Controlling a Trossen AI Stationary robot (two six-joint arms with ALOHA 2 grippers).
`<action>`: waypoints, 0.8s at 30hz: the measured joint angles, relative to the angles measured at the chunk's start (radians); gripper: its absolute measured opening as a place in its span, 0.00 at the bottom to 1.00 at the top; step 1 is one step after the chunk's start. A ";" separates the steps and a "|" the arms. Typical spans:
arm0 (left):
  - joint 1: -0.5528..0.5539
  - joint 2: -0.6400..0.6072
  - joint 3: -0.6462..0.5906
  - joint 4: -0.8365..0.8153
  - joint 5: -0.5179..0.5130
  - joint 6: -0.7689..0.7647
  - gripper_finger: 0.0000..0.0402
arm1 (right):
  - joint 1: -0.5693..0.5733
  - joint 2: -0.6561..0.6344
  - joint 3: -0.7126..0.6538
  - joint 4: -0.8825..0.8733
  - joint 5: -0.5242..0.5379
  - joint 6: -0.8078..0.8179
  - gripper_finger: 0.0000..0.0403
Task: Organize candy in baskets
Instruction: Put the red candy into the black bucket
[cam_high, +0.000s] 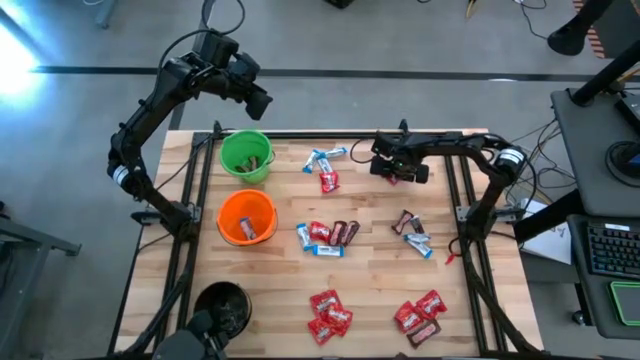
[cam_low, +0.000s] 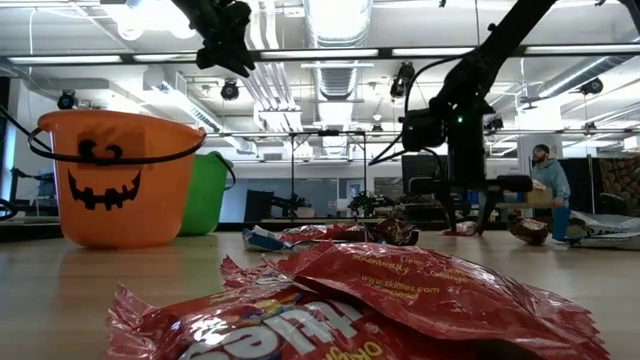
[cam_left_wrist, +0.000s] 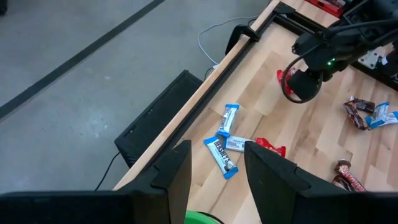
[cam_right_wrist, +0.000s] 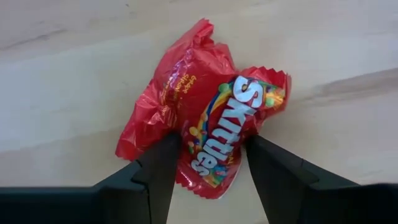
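A red Skittles packet (cam_right_wrist: 205, 106) lies flat on the wooden table (cam_high: 380, 290) near its far right. My right gripper (cam_right_wrist: 208, 146) points down over it, open, with one finger on each side of the packet's end. My left gripper (cam_left_wrist: 217, 155) hangs open and empty, high above the green basket (cam_high: 246, 156). The orange basket (cam_high: 246, 217) stands just in front of the green one, and the black basket (cam_high: 222, 305) stands at the near left. More candy lies loose: blue-and-white bars (cam_high: 325, 158), a mixed row (cam_high: 325, 235) and red packets (cam_high: 328, 315). My right gripper comes at the red packet from above, and its fingers (cam_right_wrist: 163, 155) stand either side of the packet's end (cam_right_wrist: 208, 168). The packet lies on the table. I cannot tell whether the fingers touch the wrapper.
Brown and blue sweets (cam_high: 412, 230) lie right of centre, and more red packets (cam_high: 420, 315) sit near the front right. Black frame rails (cam_high: 190, 180) run along the table's left and right sides. A person (cam_low: 545, 185) stands in the room beyond the table.
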 joint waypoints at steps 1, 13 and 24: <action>0.000 0.000 0.000 0.000 0.000 0.000 0.32 | 0.000 0.012 0.000 0.005 -0.003 0.005 0.46; 0.001 0.000 0.000 0.000 0.000 0.000 0.32 | 0.000 0.047 -0.001 0.028 -0.026 0.007 0.29; 0.000 0.000 0.000 -0.028 0.000 0.000 0.32 | 0.001 0.011 -0.002 0.025 -0.038 -0.018 0.04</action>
